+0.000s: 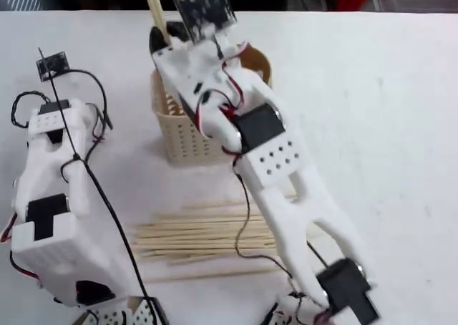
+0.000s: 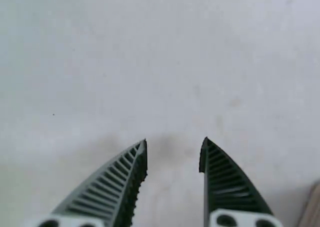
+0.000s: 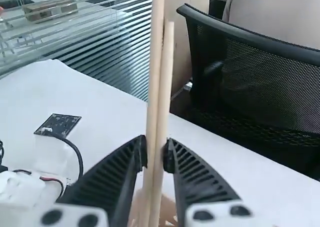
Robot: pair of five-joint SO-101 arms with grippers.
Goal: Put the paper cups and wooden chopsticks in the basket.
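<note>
1 basket (image 1: 187, 142), 2 arms (image 1: 50, 196), 2 held chopsticks (image 3: 159, 87) (more in a pile (image 1: 200, 235)).

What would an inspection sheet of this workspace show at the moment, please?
Surface: white table, bare under the left arm.
Job's things: cream basket at the far side; brown paper cup in or just behind it, cannot tell which; pile of wooden chopsticks lying flat on the table near the arms' bases.
Clutter: nothing seen.
Grippers: right gripper shut on two chopsticks, held upright over the basket; left gripper open, nothing in it, above bare table.
Cables: black cable across the left arm; red and white wires on the right arm.
Surroundings: black mesh chair, window blinds.
</note>
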